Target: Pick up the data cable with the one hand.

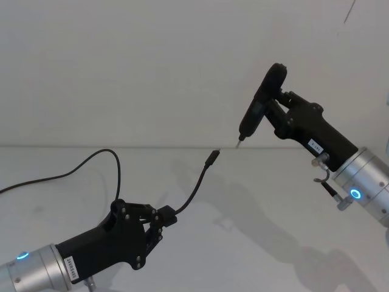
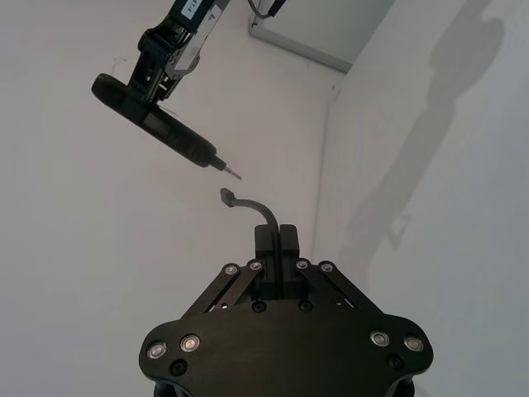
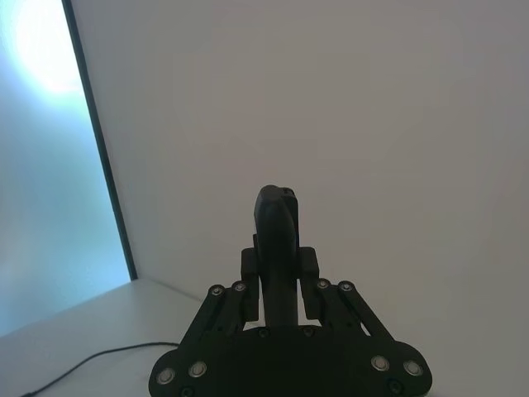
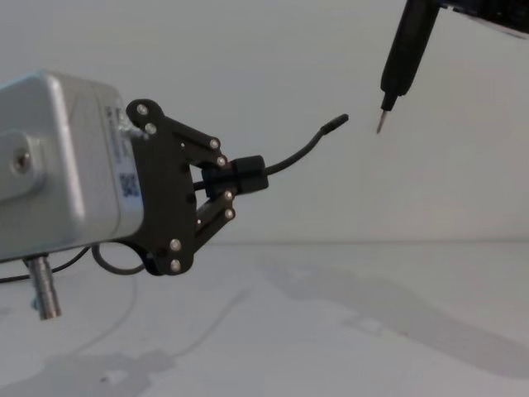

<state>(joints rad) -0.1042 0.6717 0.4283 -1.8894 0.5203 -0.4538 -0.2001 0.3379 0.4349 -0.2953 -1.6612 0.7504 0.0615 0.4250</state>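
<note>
Cable (image 1: pixel 198 182): clamped in left gripper (image 1: pixel 165 217) jaws, near left, held above surface (image 1: pixel 255 249); plug (image 1: pixel 212 157) free in air. Right gripper (image 1: pixel 277 98): jaws closed on tool (image 1: pixel 254 114), far right, tip near plug.

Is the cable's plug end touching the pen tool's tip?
No: the chest view shows a gap between the data cable and the pen-like tool.

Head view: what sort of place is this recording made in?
Probably a bare robot test bench: a plain white table against a blank white wall, with the left gripper holding the data cable and the right gripper a pen-like tool.
</note>
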